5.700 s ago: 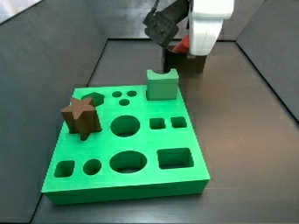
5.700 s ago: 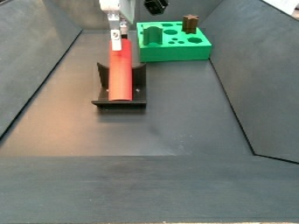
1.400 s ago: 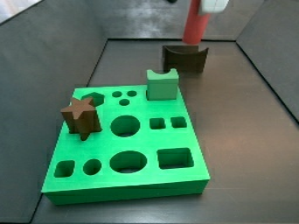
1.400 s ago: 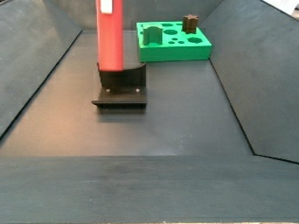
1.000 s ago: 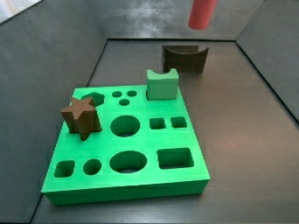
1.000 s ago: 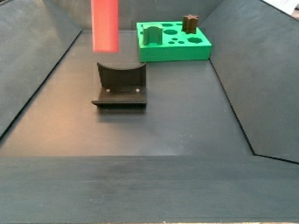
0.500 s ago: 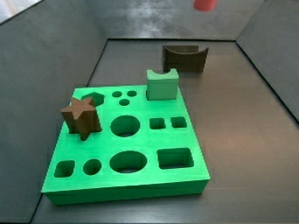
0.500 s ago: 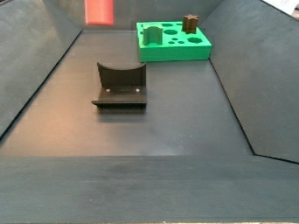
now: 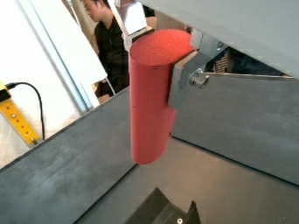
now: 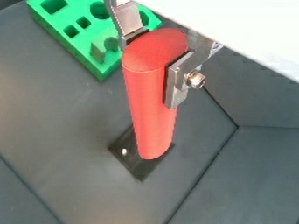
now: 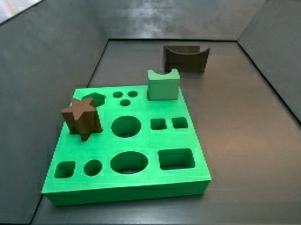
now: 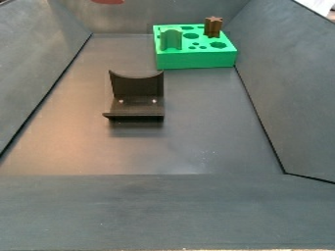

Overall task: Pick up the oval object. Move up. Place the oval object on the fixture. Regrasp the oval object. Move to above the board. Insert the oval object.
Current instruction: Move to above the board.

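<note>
Two silver fingers (image 10: 179,77) of the gripper (image 10: 149,54) are pinching the oval object (image 10: 149,98), a smooth red rod with a flat end, upright and high over the fixture (image 12: 133,95), probably readying travel toward the board (image 12: 194,45) at one o'clock, where the brown star peg (image 11: 79,116) is standing.

Red oval object (image 10: 149,96) hangs upright in the hand (image 10: 152,51), above the fixture (image 12: 133,95).
</note>
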